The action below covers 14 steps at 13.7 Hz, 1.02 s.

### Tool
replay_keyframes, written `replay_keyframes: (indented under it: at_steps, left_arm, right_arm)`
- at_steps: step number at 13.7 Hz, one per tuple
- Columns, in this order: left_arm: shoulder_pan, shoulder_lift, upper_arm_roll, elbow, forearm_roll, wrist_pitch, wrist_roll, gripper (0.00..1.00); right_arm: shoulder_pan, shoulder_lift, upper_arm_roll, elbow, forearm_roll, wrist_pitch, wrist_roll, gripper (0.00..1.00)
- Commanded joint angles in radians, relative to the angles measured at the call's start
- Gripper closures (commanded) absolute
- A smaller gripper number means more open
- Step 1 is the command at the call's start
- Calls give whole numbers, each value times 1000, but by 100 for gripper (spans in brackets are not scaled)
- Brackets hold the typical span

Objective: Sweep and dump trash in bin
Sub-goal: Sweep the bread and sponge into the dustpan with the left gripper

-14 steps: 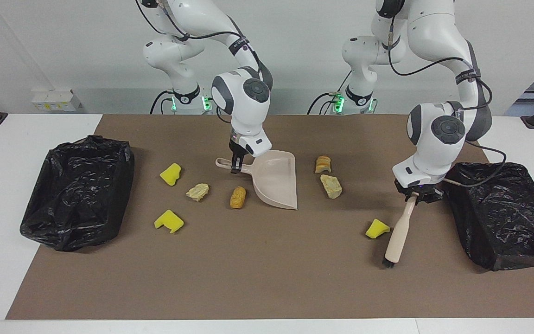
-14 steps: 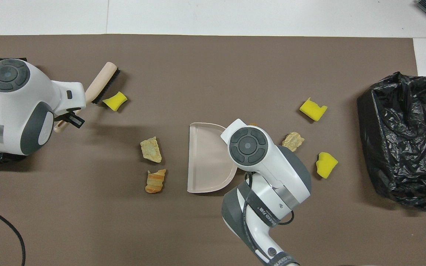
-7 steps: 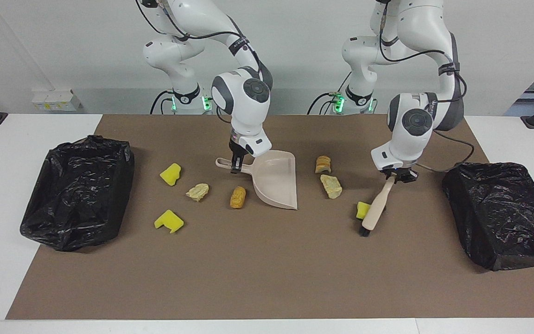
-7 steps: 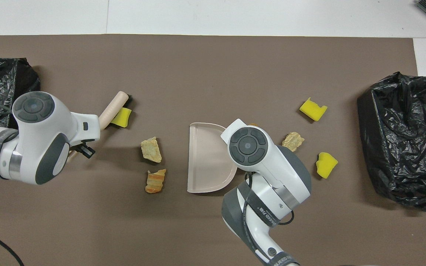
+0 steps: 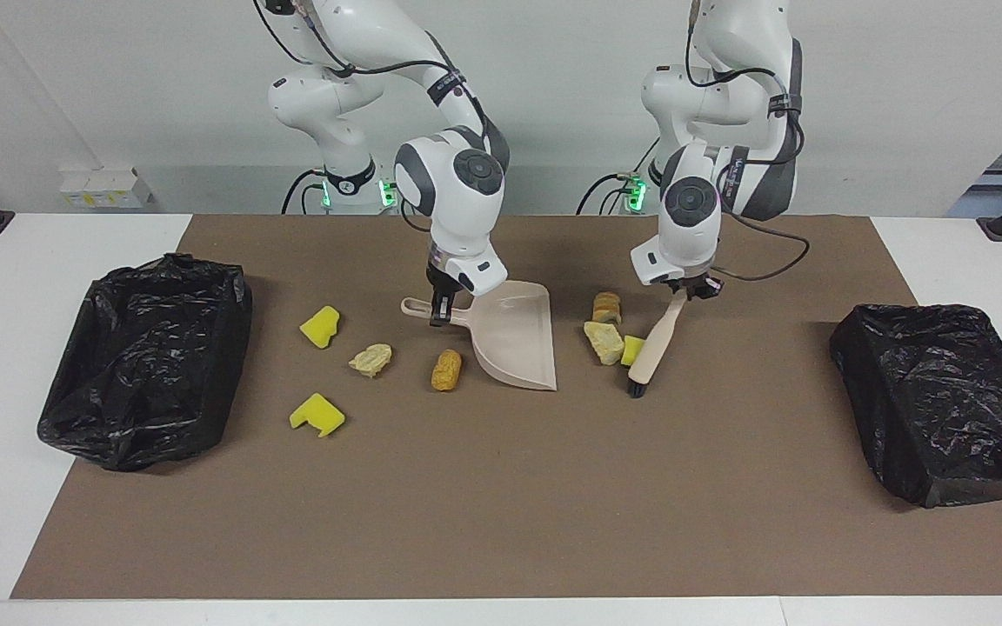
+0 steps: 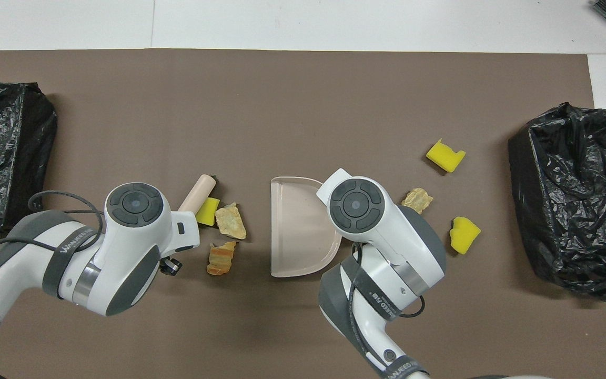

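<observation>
My right gripper is shut on the handle of the beige dustpan, which rests on the mat mid-table. The wooden brush slants down to the mat from my left gripper, which is shut on its handle. Its bristles press a yellow sponge piece against a tan scrap, with a striped pastry just beside them. All three lie off the dustpan's open mouth. More trash lies past the pan's handle: a golden bread piece, a tan scrap and two yellow sponges.
A bin lined with a black bag stands at the right arm's end of the brown mat. A second black-lined bin stands at the left arm's end.
My left arm has swept the brush toward the dustpan, pushing the yellow sponge along until it met the tan scrap, which shifted a little. The right arm and the dustpan have barely moved.
</observation>
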<state>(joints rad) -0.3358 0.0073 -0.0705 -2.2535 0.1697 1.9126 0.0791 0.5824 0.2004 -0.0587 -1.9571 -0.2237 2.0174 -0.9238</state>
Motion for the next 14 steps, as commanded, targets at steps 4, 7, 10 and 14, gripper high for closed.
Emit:
replay_keyframes:
  at_steps: [4,7,10,14]
  left_arm:
    - [-17,-70,20,42,-87,-251,-342,100]
    - [-74,-124,14,-32,-122,-262,-600,100]
    - [-117,-132,14,-49,-235,-229,-683,100]
    - [-158,-84,14,-58,-326,-107,-703,100]
  right_arm:
    - [-19,1,5,-5,-28,-28,-69,100]
    - [-19,-1,6,-6,-28,-34,-70,100]
    - [-19,-1,6,-8,-28,-32,-70,100]
    - [-19,-3,6,-8,-28,-34,-69,100]
